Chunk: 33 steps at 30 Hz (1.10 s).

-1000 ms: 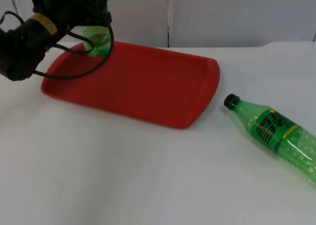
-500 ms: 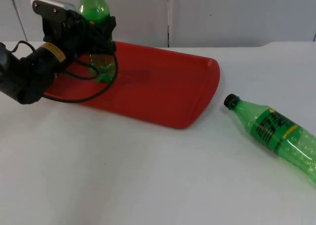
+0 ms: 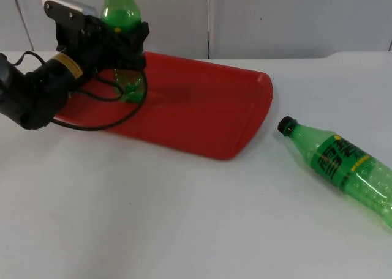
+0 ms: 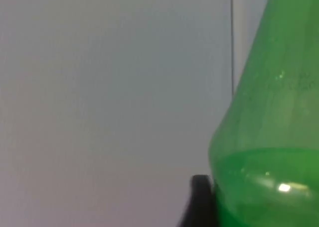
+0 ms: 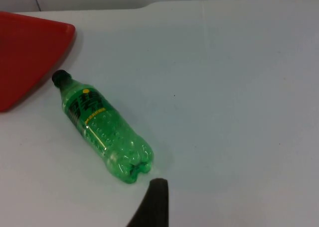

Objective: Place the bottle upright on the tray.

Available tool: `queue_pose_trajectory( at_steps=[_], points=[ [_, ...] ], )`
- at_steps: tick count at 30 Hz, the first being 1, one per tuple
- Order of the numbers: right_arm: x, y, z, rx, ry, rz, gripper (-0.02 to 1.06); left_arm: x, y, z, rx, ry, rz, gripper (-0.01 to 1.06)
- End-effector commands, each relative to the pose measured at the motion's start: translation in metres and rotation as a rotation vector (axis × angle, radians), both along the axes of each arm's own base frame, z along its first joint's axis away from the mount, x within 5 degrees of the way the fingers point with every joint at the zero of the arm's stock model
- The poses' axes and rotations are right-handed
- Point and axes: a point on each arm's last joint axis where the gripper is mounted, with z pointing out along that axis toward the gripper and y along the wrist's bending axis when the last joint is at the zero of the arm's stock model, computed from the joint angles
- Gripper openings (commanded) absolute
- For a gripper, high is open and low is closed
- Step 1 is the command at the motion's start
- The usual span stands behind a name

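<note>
A green bottle [image 3: 120,11] stands upright over the back left part of the red tray [image 3: 202,114], its base [image 3: 129,88] low at the tray floor. My left gripper [image 3: 122,41] is opening on this bottle around its middle. In the left wrist view the bottle's green shoulder [image 4: 271,137] rises right beside a black fingertip [image 4: 199,202]. A second green bottle [image 3: 340,167] with a black cap lies on its side on the table right of the tray. It also lies in the right wrist view [image 5: 102,130], in front of the right gripper's fingertip [image 5: 152,207].
The tray's right corner [image 5: 30,48] lies close to the lying bottle's cap. The grey partition wall [image 3: 294,16] closes off the table behind the tray. White table [image 3: 184,218] spreads in front of the tray.
The left arm lowered the held bottle, already upright, onto the tray. In the last half second it shifted slightly right. The lying bottle stayed put.
</note>
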Motion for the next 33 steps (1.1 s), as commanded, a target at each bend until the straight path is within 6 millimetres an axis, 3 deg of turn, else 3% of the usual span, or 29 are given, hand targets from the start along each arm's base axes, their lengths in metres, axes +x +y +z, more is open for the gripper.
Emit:
queue_pose_trajectory(
  at_steps=[1, 4, 17, 19, 22, 33],
  points=[
    [-0.0003, 0.0, 0.0002, 0.002, -0.01, -0.006, 0.82, -0.0007, -0.0019, -0.0009, 0.008, -0.003, -0.019, 0.68],
    [-0.0003, 0.0, 0.0002, 0.002, -0.01, -0.006, 0.82, -0.0007, -0.0019, -0.0009, 0.008, -0.003, -0.019, 0.79],
    [-0.0003, 0.0, 0.0002, 0.002, -0.01, -0.006, 0.82, -0.0017, -0.0012, 0.0002, -0.004, -0.017, -0.022, 0.82],
    [-0.0003, 0.0, 0.0002, 0.002, -0.01, -0.006, 0.82, -0.0017, -0.0012, 0.0002, -0.004, -0.017, -0.022, 0.86],
    [-0.0003, 0.0, 0.0002, 0.002, -0.01, -0.006, 0.82, -0.0014, -0.0008, 0.0002, 0.016, -0.03, -0.012, 1.05],
    [-0.0003, 0.0, 0.0002, 0.002, -0.01, -0.006, 0.82, -0.0079, 0.0034, -0.0043, 0.053, 0.001, -0.022, 1.05]
  ],
)
